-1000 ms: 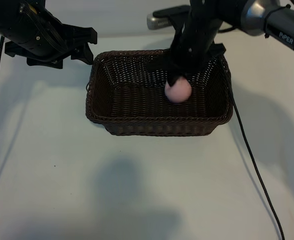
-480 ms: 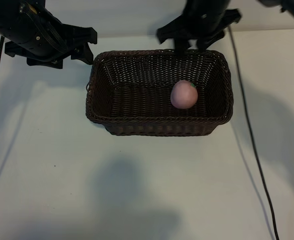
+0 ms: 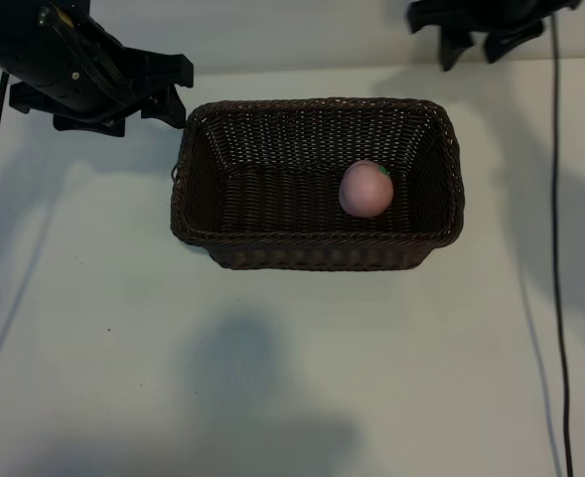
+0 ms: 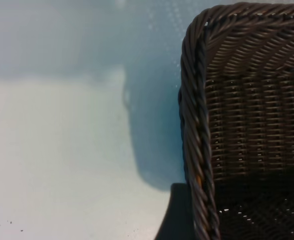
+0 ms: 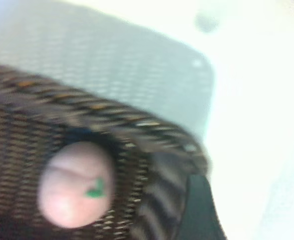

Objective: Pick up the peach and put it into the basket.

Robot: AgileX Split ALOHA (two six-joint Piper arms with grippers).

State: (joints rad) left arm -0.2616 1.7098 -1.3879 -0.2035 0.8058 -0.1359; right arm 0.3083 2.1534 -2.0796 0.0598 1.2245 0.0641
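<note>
Here no brand or writing can be read on anything. The peach lies inside the basket, on its floor toward the right side, with a small green mark on its skin (clear in the right wrist view). The right end effector is above the far right corner of the basket, apart from the peach, fingers released and holding nothing. The left end effector hangs by the basket's far left corner, also released. The basket stands on the white bench.
</note>
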